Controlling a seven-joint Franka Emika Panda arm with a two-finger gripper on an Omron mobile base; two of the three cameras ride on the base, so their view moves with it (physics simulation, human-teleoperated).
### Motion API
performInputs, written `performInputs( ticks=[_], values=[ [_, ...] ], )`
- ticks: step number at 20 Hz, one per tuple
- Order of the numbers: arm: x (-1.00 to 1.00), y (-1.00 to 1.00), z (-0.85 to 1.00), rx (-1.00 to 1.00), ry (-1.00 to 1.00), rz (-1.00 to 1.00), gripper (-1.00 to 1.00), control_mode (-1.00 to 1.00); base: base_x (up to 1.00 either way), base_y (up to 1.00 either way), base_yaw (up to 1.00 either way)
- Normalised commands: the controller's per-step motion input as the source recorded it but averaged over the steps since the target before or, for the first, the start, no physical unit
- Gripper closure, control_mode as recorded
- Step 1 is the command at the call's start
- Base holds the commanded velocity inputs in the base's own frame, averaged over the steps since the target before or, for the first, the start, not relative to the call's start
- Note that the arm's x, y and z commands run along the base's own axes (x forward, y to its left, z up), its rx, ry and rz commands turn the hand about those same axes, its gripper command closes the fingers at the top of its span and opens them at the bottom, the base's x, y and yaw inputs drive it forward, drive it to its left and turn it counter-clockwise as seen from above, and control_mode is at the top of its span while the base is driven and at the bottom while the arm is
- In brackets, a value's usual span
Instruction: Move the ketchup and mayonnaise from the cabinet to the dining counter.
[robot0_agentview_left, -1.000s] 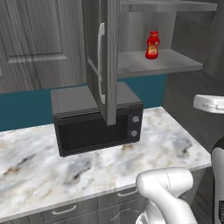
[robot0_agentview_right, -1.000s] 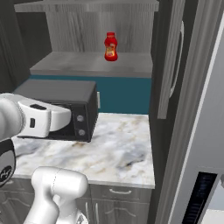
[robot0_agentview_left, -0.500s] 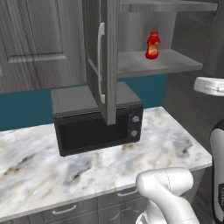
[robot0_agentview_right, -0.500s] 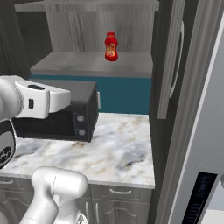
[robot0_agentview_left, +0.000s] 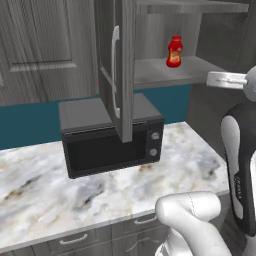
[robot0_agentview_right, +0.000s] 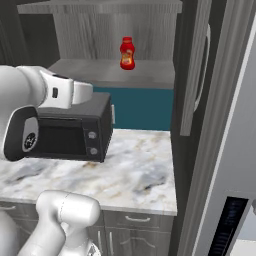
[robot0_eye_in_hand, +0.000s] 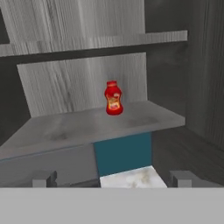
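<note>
One small red ketchup squeeze bottle (robot0_agentview_left: 174, 51) upright on the lower shelf of the open grey wood-grain wall cabinet (robot0_agentview_left: 119, 75), black microwave (robot0_agentview_left: 112, 135) below on the white-grey marble counter (robot0_agentview_left: 60, 187), white arm's jaws spread wide and empty, well short of the bottle.

Grey cabinet (robot0_agentview_left: 165, 75) shelf, ketchup (robot0_agentview_left: 174, 52) upright on it, marble counter (robot0_agentview_left: 100, 195) bearing microwave (robot0_agentview_left: 112, 135)

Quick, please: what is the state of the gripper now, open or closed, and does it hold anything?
Gripper: jaws open, holding nothing; the ketchup stands apart on the cabinet shelf.
</note>
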Motion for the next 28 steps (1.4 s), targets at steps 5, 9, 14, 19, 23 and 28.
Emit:
performInputs(
  ticks=[5,9,14,19,23,28],
  values=[
    [0.62,0.00,0.00,0.00,0.00,0.00,-1.00,-1.00,0.00,0.00,0.00],
    [0.63,0.00,0.00,0.00,0.04,0.00,-1.00,-1.00,0.00,0.00,0.00],
    [0.65,0.00,0.00,-0.01,0.14,0.00,-1.00,-1.00,0.00,0.00,0.00],
    [0.63,0.00,0.00,-0.03,0.21,0.00,-1.00,-1.00,0.00,0.00,0.00],
    [0.50,0.00,0.00,-0.01,0.09,0.00,-1.00,-1.00,0.00,0.00,0.00],
    [0.41,0.00,-0.04,-0.01,0.00,0.00,-1.00,-1.00,0.00,0.00,0.00]
  ],
)
